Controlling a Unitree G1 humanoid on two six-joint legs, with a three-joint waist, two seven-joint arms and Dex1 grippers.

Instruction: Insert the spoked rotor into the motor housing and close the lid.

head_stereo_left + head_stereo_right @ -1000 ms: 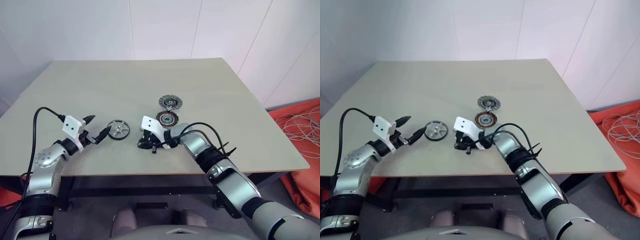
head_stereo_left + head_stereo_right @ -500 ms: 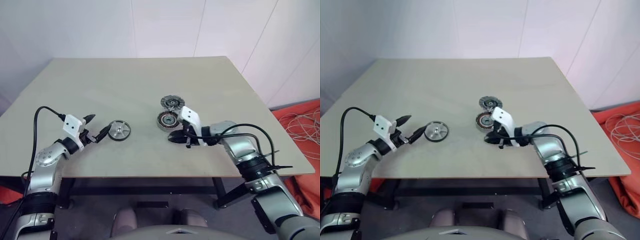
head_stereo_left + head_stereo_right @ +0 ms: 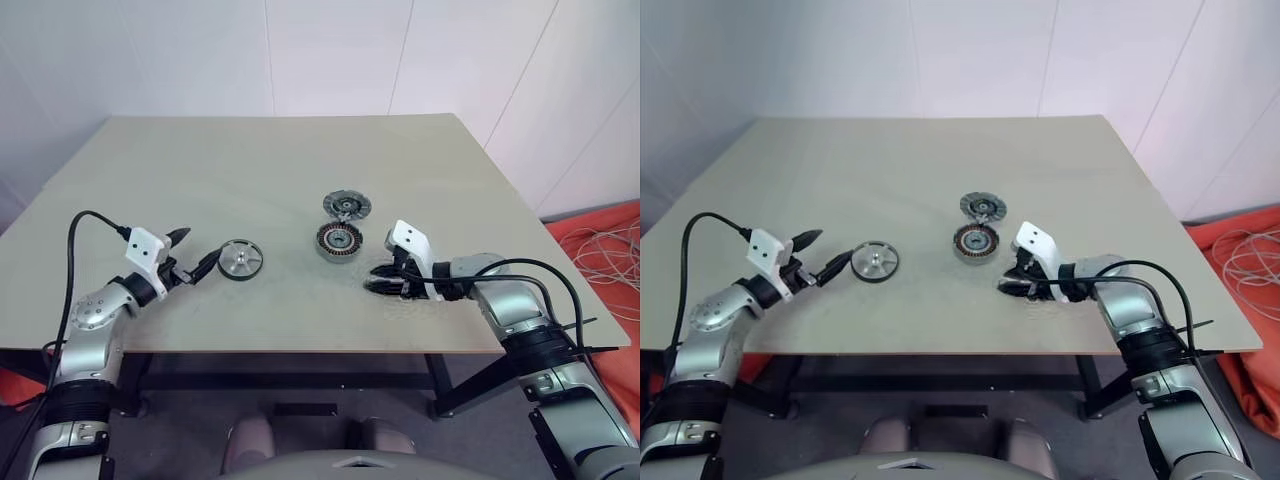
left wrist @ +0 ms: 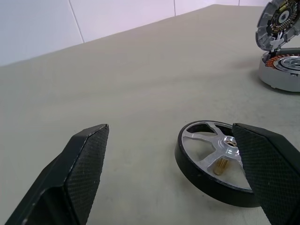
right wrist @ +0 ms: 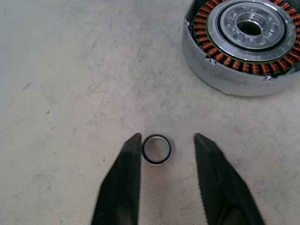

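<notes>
The spoked rotor point(image 3: 240, 260) lies flat on the desk point(image 3: 200, 180), right in front of the left claw point(image 3: 192, 261). That claw is wide apart and holds nothing. In the left wrist view, one black finger point(image 4: 267, 173) sits just beside the rotor's dark rim and hides a bit of it. The other finger point(image 4: 75, 173) is well off to the other side, over bare desk. So the rotor is not in the middle of the claw. It sits close to one finger, and I think the claw needs to slide across a little so the wheel ends up between both fingers.

The rotor is round, so it has no long side. Any way across the rim should do for a grip.

The motor housing point(image 3: 337, 241) sits past the rotor, farther from the left claw, with its copper coils facing up. The lid point(image 3: 346, 206) stands tilted up just behind the housing, so the housing is still not closed.

The right claw point(image 3: 385, 278) is nearer the housing, just beside it and not touching. Its fingers are apart and empty. A tiny loose ring point(image 5: 157, 149) lies on the desk between them. In the right wrist view it rests close to one finger.

So the left arm is the nearer one for picking up the rotor, and the housing waits beyond it.
</notes>
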